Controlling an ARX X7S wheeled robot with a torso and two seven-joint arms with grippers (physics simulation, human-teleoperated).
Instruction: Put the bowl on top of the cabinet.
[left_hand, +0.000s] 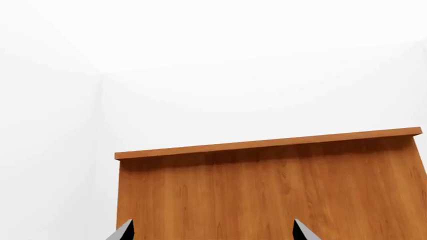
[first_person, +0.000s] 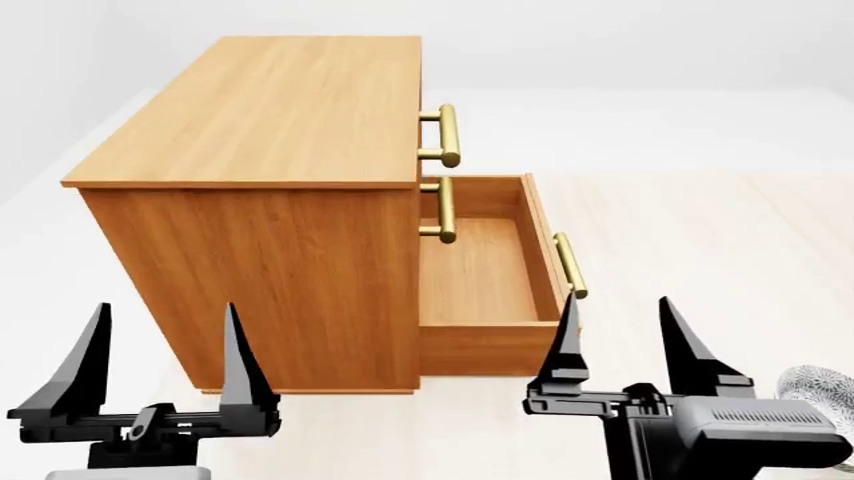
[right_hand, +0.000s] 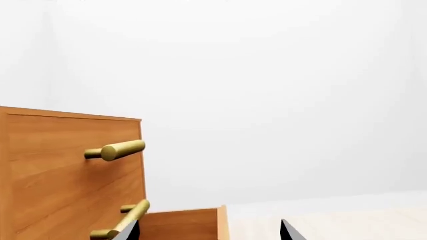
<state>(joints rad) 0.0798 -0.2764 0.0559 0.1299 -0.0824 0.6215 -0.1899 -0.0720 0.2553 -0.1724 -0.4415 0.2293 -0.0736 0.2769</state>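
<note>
The cabinet (first_person: 267, 110) is a large orange-brown chest with a flat bare top and brass bar handles (first_person: 449, 135); its lower drawer (first_person: 481, 262) is pulled out and shows nothing inside. At the head view's lower right edge, a small round patterned bowl (first_person: 822, 384) sits on the floor, partly hidden behind my right arm. My left gripper (first_person: 164, 310) is open and holds nothing, facing the cabinet's side panel (left_hand: 267, 190). My right gripper (first_person: 618, 303) is open and holds nothing, in front of the open drawer's corner (right_hand: 183, 225).
White walls stand behind and to the left of the cabinet. Pale floor (first_person: 707, 230) stretches to the right of the drawer. The pulled-out drawer front and its handle (first_person: 570, 265) stick out toward my right gripper.
</note>
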